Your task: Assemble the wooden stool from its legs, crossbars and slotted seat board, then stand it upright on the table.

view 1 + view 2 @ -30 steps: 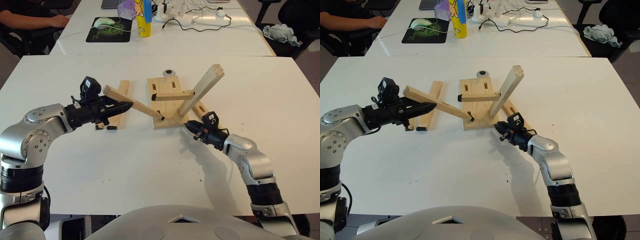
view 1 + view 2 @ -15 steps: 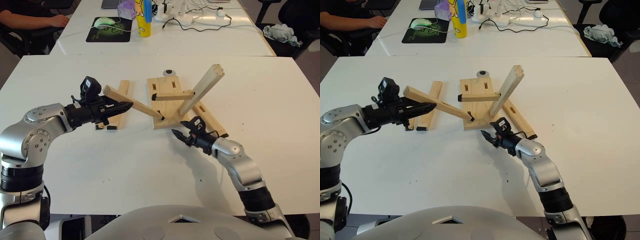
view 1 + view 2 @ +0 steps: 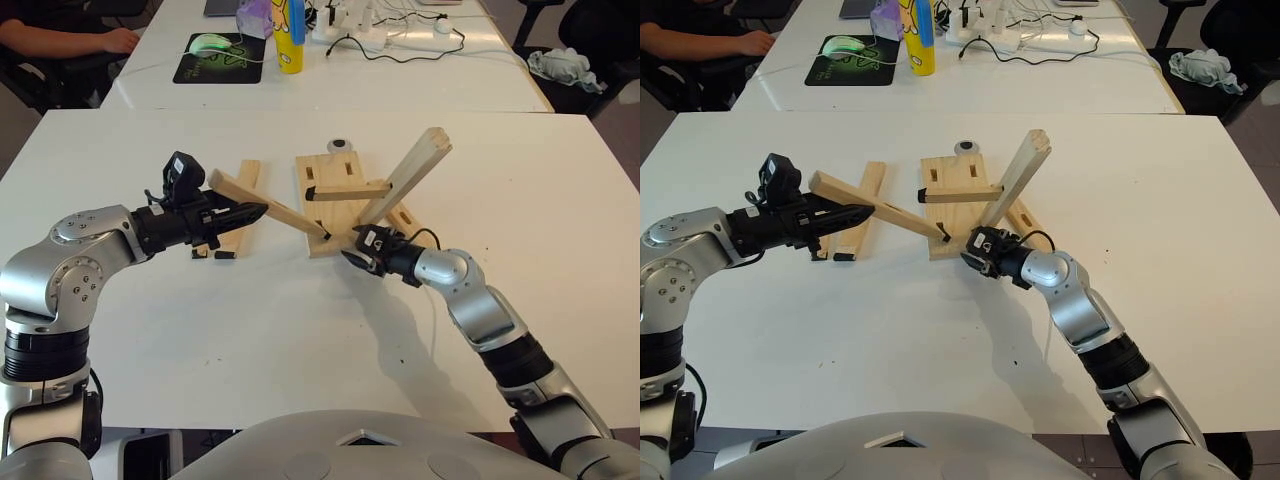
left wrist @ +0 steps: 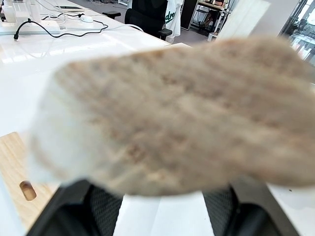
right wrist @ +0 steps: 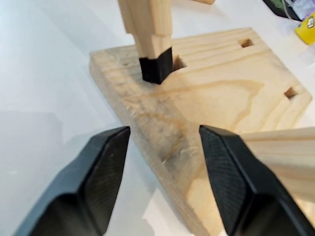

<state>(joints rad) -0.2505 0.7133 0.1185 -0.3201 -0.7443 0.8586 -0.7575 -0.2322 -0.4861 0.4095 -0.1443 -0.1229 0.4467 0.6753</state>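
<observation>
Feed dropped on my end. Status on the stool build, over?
Left hand shut on a leg, its black tip at a slot in the seat board. Right hand open at the board's near edge. Second leg leans tilted just above it.

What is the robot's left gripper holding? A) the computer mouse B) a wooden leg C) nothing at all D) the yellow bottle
B: the left gripper is closed on a wooden leg whose black-tipped end meets the seat board.
</observation>
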